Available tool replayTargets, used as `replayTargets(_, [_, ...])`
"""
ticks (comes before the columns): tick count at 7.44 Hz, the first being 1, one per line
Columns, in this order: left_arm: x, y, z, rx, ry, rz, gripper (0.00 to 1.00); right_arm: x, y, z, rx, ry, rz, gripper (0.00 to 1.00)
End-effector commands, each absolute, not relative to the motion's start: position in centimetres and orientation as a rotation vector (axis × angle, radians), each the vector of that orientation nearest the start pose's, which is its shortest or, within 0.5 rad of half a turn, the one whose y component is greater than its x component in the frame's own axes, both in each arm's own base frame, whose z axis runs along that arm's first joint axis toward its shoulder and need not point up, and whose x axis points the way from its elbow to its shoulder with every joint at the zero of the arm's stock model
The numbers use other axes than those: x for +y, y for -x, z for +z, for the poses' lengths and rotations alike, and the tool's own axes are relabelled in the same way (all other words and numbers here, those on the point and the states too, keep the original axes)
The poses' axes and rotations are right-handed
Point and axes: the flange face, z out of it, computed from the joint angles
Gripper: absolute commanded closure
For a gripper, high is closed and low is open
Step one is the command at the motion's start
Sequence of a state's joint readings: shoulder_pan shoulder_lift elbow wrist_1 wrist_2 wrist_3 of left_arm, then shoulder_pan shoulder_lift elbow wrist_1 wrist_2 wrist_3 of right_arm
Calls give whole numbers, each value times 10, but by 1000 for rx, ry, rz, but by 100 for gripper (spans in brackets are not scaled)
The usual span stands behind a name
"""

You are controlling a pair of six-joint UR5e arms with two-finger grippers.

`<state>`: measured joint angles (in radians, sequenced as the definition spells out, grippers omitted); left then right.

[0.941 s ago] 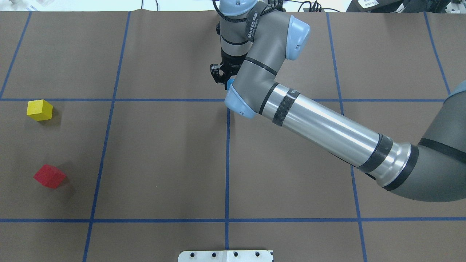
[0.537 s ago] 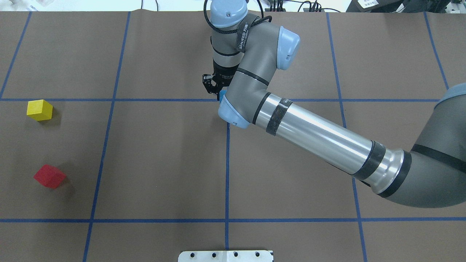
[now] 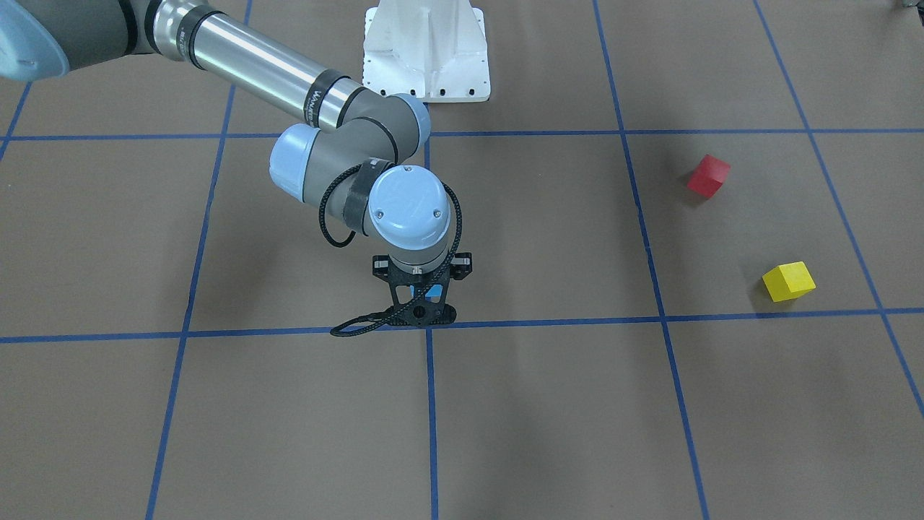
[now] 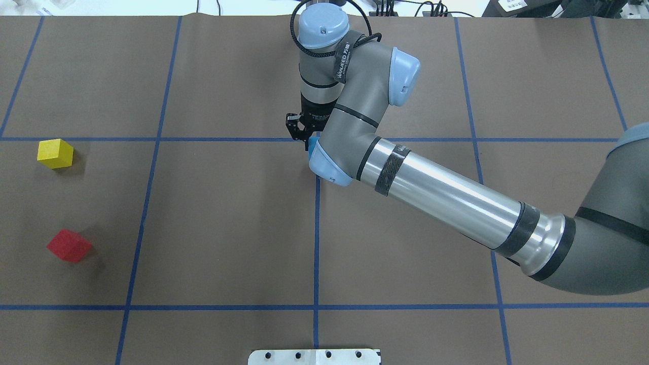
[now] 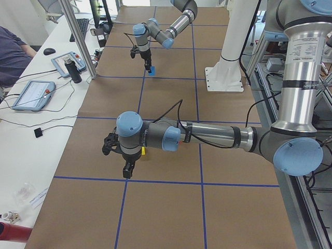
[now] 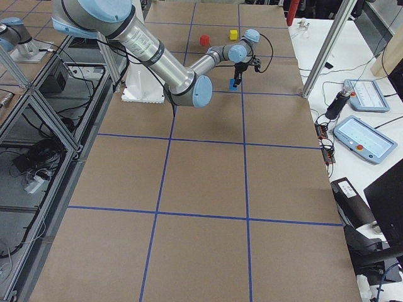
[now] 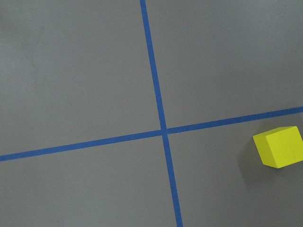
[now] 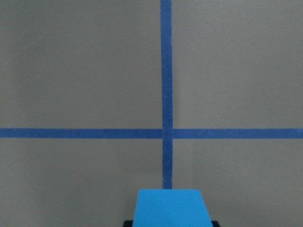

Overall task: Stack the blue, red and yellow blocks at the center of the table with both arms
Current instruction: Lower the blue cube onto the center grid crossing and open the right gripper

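Observation:
My right gripper [image 4: 302, 133] is shut on the light blue block [image 4: 314, 138], low over the table [image 4: 228, 218] at its centre crossing of tape lines. The blue block [image 3: 433, 292] shows between the black fingers, and fills the bottom edge of the right wrist view [image 8: 173, 208]. I cannot tell whether it touches the table. The yellow block [image 4: 55, 153] and the red block [image 4: 69, 245] lie apart at the far left. Only the exterior left view shows my left gripper [image 5: 126, 168], so I cannot tell its state. It hovers near the yellow block [image 7: 279, 146].
The white pedestal base [image 3: 426, 50] stands at the robot's edge of the table. The right forearm [image 4: 446, 192] slants across the right half. A bench with tablets [image 5: 31, 93], an upright post [image 5: 78, 41] and a seated person [image 5: 10, 57] line the far side.
The right gripper with the blue block has moved a little left and towards the robot, down to the centre tape crossing. The red and yellow blocks have not moved.

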<state>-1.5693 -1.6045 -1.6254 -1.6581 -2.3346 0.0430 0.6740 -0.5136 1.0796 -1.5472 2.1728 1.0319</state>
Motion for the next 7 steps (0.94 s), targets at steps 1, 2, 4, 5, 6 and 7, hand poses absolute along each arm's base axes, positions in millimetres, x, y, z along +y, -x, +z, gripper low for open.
replayTargets(1, [-516,64,606,759,-184,110,0,-569,607,179,-798,162,-61,100])
replayTargets(2, [-516,64,606,759,-182,109,0,-568,607,180,-798,162,-64,100])
replayTargets(4, [-516,64,606,759,-184,110,0,-564,608,185,-802,163,-70,100])
replayTargets(5, [-516,64,606,759,-182,109,0,-563,609,189,-800,165,-70,68])
replayTargets(6, [-516,64,606,758,-183,110,0,-559,612,191,-807,160,-77,27])
replayTargets(7, [-516,64,606,759,-182,109,0,-558,613,194,-814,165,-56,18])
